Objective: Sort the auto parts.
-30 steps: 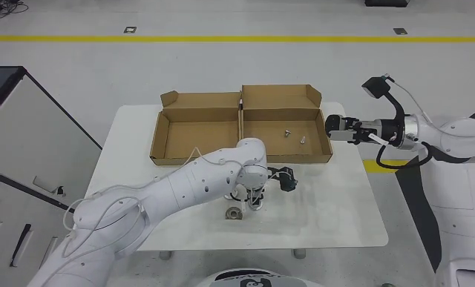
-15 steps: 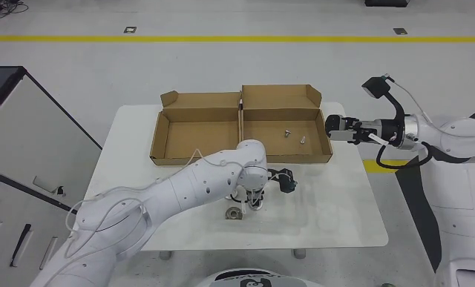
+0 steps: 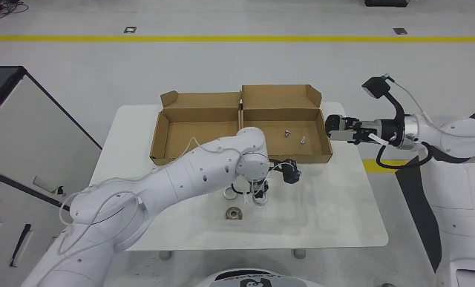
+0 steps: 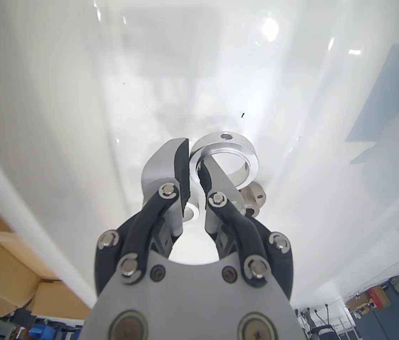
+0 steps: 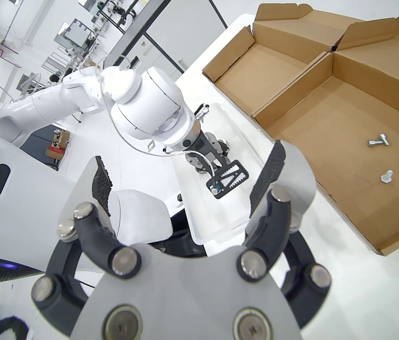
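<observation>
My left gripper (image 4: 192, 159) is shut on the rim of a silver metal ring (image 4: 233, 150) with a small threaded hole, held just above the white table. In the top view the left gripper (image 3: 259, 195) hangs in front of the two cardboard boxes. Under it lie a small flanged hub (image 4: 253, 195) and a pale ring (image 4: 191, 211). A round grey part (image 3: 234, 213) sits on the table near the front. Two bolts (image 3: 286, 131) (image 3: 302, 137) lie in the right box (image 3: 267, 135). My right gripper (image 3: 327, 129) stands open beside that box's right wall.
The left box (image 3: 194, 139) holds nothing that I can see. A clear plastic tray (image 5: 217, 210) lies on the table under the left gripper. The table edge (image 3: 375, 213) is to the right, and a dark-framed cabinet (image 3: 37, 139) stands off the left side.
The left gripper has risen and shifted slightly toward the boxes with the ring in it, away from the grey part on the table. The right arm has stayed still.
</observation>
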You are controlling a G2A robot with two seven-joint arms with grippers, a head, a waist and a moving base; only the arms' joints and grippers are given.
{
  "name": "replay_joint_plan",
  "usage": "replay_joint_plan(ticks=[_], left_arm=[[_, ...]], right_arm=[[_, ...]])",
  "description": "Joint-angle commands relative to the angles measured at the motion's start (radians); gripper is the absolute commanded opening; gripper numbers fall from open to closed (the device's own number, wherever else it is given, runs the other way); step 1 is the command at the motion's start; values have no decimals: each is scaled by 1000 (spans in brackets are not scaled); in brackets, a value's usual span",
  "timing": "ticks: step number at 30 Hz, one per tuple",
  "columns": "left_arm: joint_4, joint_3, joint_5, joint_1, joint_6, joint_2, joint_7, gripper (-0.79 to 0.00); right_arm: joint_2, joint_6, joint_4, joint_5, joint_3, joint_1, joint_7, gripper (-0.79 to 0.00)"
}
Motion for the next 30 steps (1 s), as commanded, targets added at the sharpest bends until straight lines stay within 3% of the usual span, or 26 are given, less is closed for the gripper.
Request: replay_joint_plan(ticks=[1,7,15,21,25,30], left_arm=[[-42,-7,-8,-22,16,11,-16,-785],[-204,-38,-20,-82,99,51,-99,-785],[-204,-38,-20,-82,99,51,-99,-785],[-179,-80,2,-41,107,68,19,-785],[-198,-164,-16,-4,83,114,72,-785],[-290,-348,-43,81,29,208,115,-785]], right_arm=[[0,0,0,0,0,0,0,0],[0,0,0,0,0,0,0,0],[0,0,0,0,0,0,0,0],[0,0,0,0,0,0,0,0],[0,0,0,0,0,0,0,0],[0,0,0,0,0,0,0,0]])
